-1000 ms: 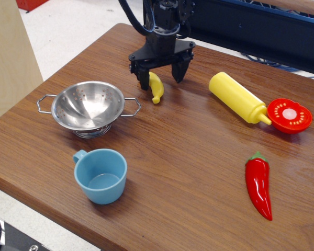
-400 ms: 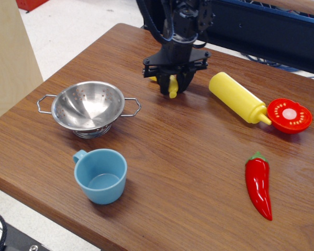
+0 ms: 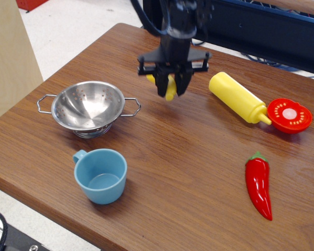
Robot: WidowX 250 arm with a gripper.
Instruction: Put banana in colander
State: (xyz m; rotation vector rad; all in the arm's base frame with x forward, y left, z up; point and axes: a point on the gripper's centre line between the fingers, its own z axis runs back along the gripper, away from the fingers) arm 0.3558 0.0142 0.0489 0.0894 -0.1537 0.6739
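My black gripper (image 3: 170, 90) is shut on the small yellow banana (image 3: 170, 88) and holds it a little above the table, at the back middle. The banana's ends show between and beside the fingers. The shiny steel colander (image 3: 88, 106) with two wire handles stands upright on the table to the left and nearer the front than the gripper. Nothing is in the colander.
A light-blue mug (image 3: 101, 175) stands in front of the colander. A yellow squeeze bottle (image 3: 238, 97) lies right of the gripper, its nozzle by a red tomato half (image 3: 289, 115). A red chili pepper (image 3: 259, 184) lies at the right front. The wooden table (image 3: 188, 157) ends at left and front.
The gripper was open around the banana on the table, then closed on it. Since then it has lifted the banana slightly and shifted a little left.
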